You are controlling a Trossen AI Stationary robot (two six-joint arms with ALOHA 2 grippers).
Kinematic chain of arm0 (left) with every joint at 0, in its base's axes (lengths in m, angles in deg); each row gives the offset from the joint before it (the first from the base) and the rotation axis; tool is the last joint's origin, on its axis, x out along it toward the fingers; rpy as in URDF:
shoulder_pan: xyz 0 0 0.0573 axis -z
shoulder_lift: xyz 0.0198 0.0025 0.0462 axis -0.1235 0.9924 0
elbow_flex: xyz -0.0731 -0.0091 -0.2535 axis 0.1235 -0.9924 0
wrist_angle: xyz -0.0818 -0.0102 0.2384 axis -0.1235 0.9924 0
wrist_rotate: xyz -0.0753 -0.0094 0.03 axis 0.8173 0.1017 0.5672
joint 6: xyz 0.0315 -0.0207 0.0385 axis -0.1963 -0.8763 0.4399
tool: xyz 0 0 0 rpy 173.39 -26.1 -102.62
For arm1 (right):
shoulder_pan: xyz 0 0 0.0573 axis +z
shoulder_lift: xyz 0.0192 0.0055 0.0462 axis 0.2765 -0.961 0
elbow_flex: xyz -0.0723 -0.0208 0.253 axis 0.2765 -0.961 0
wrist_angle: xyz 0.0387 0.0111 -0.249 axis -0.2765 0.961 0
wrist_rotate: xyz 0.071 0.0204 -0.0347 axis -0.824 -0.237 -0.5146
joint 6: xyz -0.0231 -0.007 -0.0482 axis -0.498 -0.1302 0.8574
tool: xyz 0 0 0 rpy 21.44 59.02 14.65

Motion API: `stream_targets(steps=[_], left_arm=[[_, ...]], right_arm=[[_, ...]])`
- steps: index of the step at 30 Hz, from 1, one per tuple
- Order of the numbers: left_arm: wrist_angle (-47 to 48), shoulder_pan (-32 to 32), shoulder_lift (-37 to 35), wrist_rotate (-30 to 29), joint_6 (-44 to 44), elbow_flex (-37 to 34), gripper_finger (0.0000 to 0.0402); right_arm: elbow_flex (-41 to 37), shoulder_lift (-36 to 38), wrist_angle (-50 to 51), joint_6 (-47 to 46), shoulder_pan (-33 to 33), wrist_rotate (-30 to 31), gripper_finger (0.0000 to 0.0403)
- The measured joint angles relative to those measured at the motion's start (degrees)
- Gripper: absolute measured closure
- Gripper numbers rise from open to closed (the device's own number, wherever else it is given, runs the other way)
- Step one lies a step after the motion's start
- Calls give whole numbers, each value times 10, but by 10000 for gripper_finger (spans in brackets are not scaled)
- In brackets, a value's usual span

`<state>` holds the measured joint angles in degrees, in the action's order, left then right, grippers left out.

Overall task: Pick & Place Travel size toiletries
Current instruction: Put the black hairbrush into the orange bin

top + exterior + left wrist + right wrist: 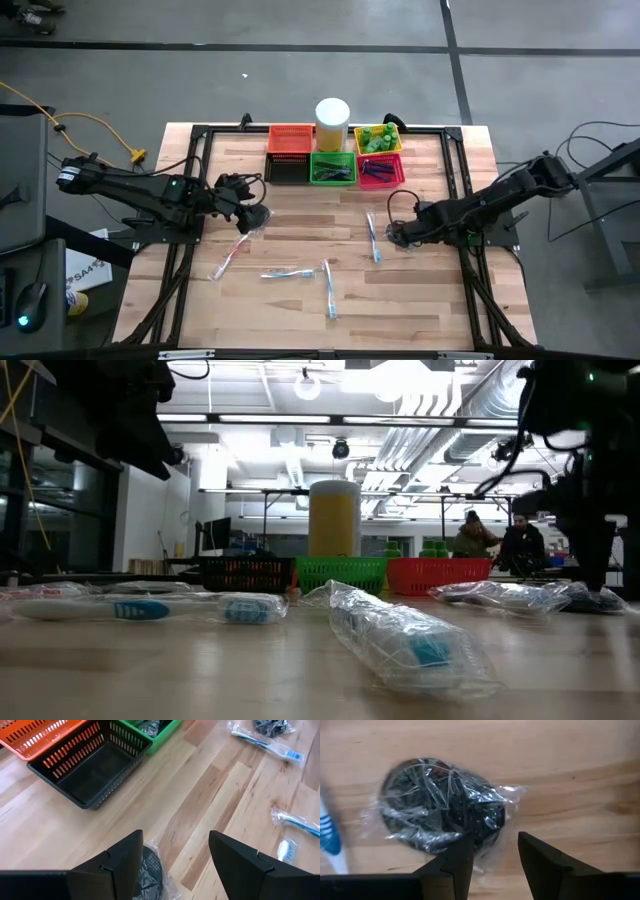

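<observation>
I had the right gripper [492, 857] spread just over the dark coiled bundle in crinkly clear wrap [445, 810] lying on the tabletop [560, 765] beside a blue-white toothbrush [329, 837], and judged centring before closing wisest.

1. Table [210, 795]: pale wood planks, smooth, matt, visible grain.
2. Coiled bundle [440, 812] just ahead of right gripper [495, 857]: dark, in crinkly glossy clear plastic wrap.
3. Black basket [90, 767] beyond left gripper [175, 860]: matt plastic mesh.
4. Gripper fingers [240, 860]: smooth matt black plastic.
</observation>
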<state>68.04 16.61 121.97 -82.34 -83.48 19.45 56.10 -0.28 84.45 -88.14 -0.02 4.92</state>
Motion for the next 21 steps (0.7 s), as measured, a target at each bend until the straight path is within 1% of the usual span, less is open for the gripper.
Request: stream_targets(steps=[6,10,13,18,21], left_arm=[[1,0,0,14,1,0,174],[2,0,0,14,2,0,174],[2,0,0,14,1,0,174],[2,0,0,15,2,0,174],[2,0,0,15,2,0,174]], right_arm=[[-63,8,-118,-34,0,4,255],[-82,10,-141,-37,0,4,262],[-83,9,-141,-37,0,4,290],[-83,8,-134,-34,0,4,360],[-84,8,-142,-34,0,19,389]])
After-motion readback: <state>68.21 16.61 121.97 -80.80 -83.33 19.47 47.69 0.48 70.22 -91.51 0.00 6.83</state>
